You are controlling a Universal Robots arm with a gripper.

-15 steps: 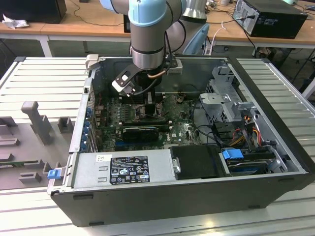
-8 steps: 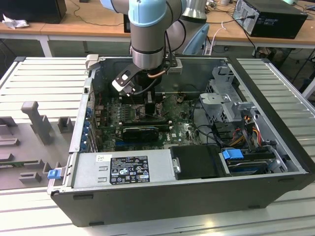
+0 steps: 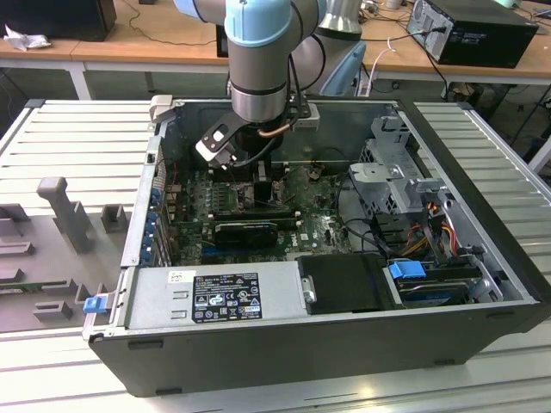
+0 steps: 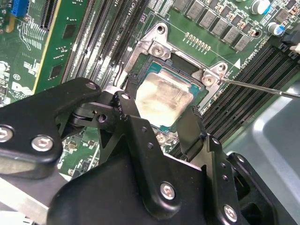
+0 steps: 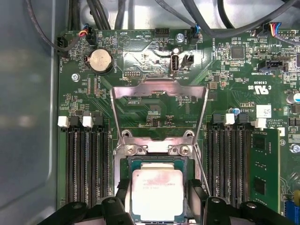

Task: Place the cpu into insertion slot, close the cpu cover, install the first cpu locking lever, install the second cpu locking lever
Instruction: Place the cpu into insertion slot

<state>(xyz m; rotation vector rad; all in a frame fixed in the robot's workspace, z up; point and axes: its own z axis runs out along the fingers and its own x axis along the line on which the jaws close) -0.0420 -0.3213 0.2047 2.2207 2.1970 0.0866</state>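
Green board [image 5: 140, 56] inside grey case [image 3: 344, 344]: gripper [image 4: 159, 115] is open over cpu [image 4: 164, 93] in insertion slot [image 4: 149, 50].

1. Cpu [image 5: 157, 194]: flat square chip, pale silvery face up, lying level inside the slot.
2. Slot [image 4: 155, 48]: dark square socket with a silvery rim, set in the green board.
3. Cover [image 5: 159, 89]: silvery windowed frame, swung open, standing up from its hinge beside the slot.
4. Lever [image 4: 262, 87]: thin metal rod, unlatched, angled away from the slot's corner.
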